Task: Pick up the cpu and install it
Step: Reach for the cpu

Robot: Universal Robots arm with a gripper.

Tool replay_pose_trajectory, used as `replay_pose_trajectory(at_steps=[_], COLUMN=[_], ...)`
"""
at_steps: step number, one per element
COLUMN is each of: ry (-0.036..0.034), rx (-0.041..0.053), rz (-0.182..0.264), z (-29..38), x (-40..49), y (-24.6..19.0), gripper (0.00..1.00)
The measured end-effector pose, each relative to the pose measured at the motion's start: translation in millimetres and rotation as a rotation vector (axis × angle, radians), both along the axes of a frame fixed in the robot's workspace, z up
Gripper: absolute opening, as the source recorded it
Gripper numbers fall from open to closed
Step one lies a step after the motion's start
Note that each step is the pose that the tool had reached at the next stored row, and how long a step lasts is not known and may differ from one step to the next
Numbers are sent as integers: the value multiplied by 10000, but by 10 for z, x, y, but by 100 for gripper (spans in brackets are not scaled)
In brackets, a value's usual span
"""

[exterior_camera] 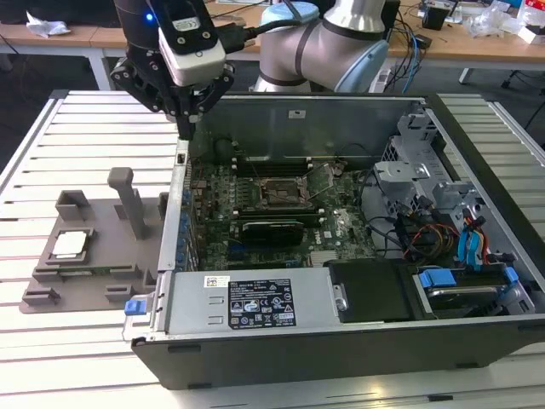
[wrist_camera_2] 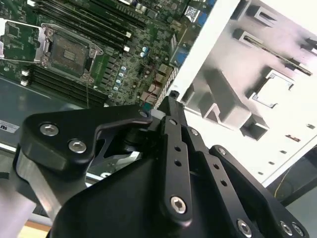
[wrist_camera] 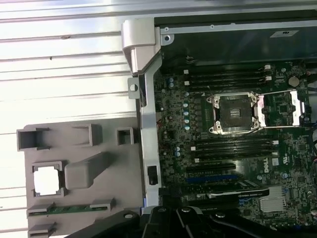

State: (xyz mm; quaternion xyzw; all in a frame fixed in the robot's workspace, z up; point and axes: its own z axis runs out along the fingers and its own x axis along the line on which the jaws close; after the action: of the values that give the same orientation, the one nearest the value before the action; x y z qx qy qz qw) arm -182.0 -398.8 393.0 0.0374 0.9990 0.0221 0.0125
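The gripper (wrist_camera_2: 171,96) sits closest to the lens in the second wrist view, its black linkages running up to two fingers drawn together to a point with nothing between them. In the exterior view the gripper (exterior_camera: 186,128) hangs over the far corner of the computer case (exterior_camera: 341,349) on the exterior view's left, just above the case wall. Everything rests on a white slatted metal table (exterior_camera: 85,128). Behind it stand wooden desks (exterior_camera: 85,38) strewn with cables and odds and ends. The case lies on its side with its panel off. Inside it is a green motherboard (exterior_camera: 255,230), with a labelled power supply (exterior_camera: 255,302) against the near wall and a drive cage (exterior_camera: 451,281) with blue fittings on the exterior view's right. The socket (wrist_camera: 233,111) on the board has its frame swung open and its dark contact field uncovered. Beside the case, on the exterior view's left, lies a grey fixture plate (exterior_camera: 94,217) with upright posts. The cpu (exterior_camera: 70,244) lies flat in a square recess of that plate, well apart from the gripper. In the first wrist view the cpu (wrist_camera: 46,179) shows as a pale square inside the recess.
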Motion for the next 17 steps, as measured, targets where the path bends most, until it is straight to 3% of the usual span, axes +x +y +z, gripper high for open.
replay_pose_trajectory(at_steps=[1,5,17], ry=[-1,-1,0], rx=[0,0,0], rz=[1,0,-1], z=[-1,-2,-4], x=[-60,-157,-358], y=[0,0,0], gripper=[11,11,11])
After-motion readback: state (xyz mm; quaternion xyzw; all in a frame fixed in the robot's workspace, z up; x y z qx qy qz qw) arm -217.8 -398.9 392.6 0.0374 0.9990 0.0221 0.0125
